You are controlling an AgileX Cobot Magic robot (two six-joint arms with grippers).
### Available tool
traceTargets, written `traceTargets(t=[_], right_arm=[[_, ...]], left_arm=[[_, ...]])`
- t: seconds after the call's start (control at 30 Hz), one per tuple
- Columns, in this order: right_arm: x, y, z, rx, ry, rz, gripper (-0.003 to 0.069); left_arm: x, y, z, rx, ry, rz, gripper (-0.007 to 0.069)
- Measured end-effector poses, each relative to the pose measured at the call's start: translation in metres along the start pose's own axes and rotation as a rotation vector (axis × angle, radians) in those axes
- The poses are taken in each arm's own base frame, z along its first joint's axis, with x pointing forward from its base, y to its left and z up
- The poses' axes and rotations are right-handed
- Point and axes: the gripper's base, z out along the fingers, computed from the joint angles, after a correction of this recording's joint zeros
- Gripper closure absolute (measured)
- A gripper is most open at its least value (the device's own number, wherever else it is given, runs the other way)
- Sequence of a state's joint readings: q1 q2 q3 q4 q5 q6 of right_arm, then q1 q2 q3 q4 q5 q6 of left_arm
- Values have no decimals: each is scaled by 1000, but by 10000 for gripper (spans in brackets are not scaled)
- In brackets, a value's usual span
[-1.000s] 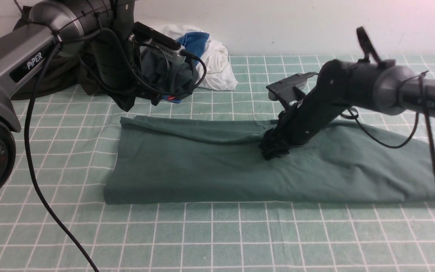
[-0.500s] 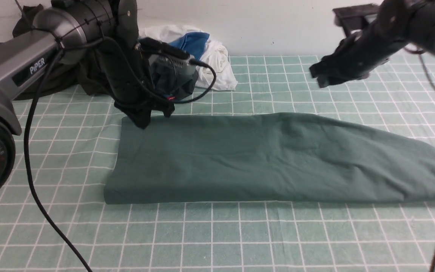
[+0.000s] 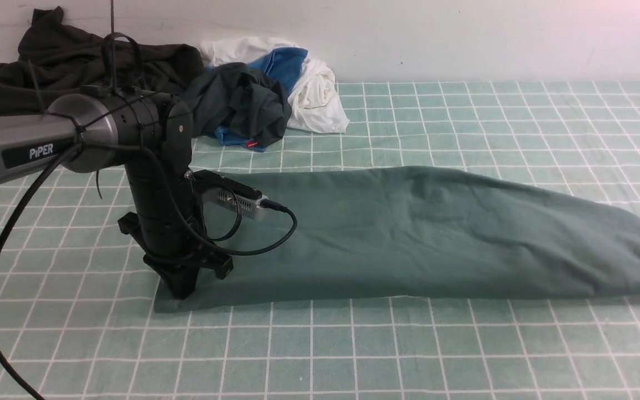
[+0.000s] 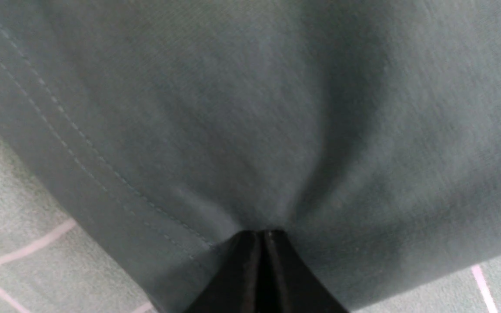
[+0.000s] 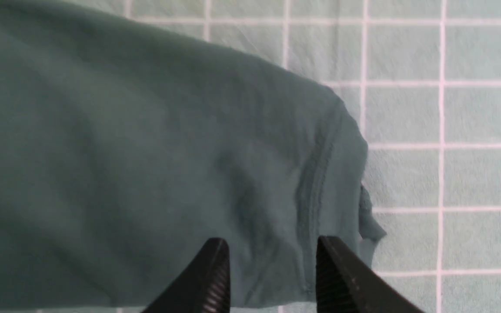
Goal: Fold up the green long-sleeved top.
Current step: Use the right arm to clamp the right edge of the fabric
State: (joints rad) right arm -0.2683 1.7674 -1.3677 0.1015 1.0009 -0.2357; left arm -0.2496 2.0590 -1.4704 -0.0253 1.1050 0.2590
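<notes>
Fingertips (image 4: 246, 278) of the left jaws are shut tight against each other and planted on the green long-sleeved top (image 4: 233, 108), just inside its stitched hem. The cloth puckers toward the tips, but whether any of it is nipped between them cannot be told. In the front view this contact sits at the garment's lower left corner. The left arm (image 3: 159, 211) stands nearly upright over it, wrist pointing straight down, camera cable looping off to the right.

The right jaws stand part open with nothing between them, poised over the opposite end, where a stitched band (image 5: 315, 182) runs near the cloth's edge. In the front view only a dark sliver of them shows at the right edge.

The top lies as one long, narrow band on the checked bench (image 3: 353, 355), its long axis running left to right across the middle of the frame, so each arm is nearer its own end. The coming fold probably runs along that axis, one end carried over the other.

A heap of other clothes (image 3: 242, 105) sits in the upper left, well apart.
</notes>
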Motion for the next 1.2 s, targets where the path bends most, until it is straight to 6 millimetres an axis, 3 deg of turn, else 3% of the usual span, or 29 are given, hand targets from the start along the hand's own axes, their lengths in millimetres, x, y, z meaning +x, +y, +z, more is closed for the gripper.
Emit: traceTargets(t=[0.23, 0.43, 0.63, 0.73, 0.83, 0.87, 0.97, 1.0, 1.03, 1.13, 1.2], right_arm=[[9, -18, 38, 16, 29, 32, 286], [14, -24, 80, 45, 105, 23, 120], [17, -28, 101, 69, 128, 67, 111], [18, -27, 102, 61, 132, 78, 158], [18, -25, 102, 44, 135, 92, 278], [18, -25, 102, 43, 137, 94, 278], [15, -26, 99, 36, 157, 85, 505], [14, -26, 99, 37, 157, 83, 518], [10, -27, 93, 43, 166, 70, 595], [-1, -30, 73, 71, 155, 45, 615], [-15, -33, 43, 111, 93, 42, 615]], left_arm=[[0, 0, 0, 1, -6, 0, 627], [0, 0, 0, 2, -7, 0, 627], [0, 0, 0, 3, -8, 0, 627], [0, 0, 0, 3, -8, 0, 627], [0, 0, 0, 3, -8, 0, 627], [0, 0, 0, 3, -8, 0, 627], [1, -1, -4, -1, -21, 0, 627], [1, -1, -5, -2, -24, 0, 627], [3, -1, -11, -7, -45, 0, 627], [9, -2, -38, -27, -112, -1, 627], [20, -6, -72, -47, -185, -8, 627]])
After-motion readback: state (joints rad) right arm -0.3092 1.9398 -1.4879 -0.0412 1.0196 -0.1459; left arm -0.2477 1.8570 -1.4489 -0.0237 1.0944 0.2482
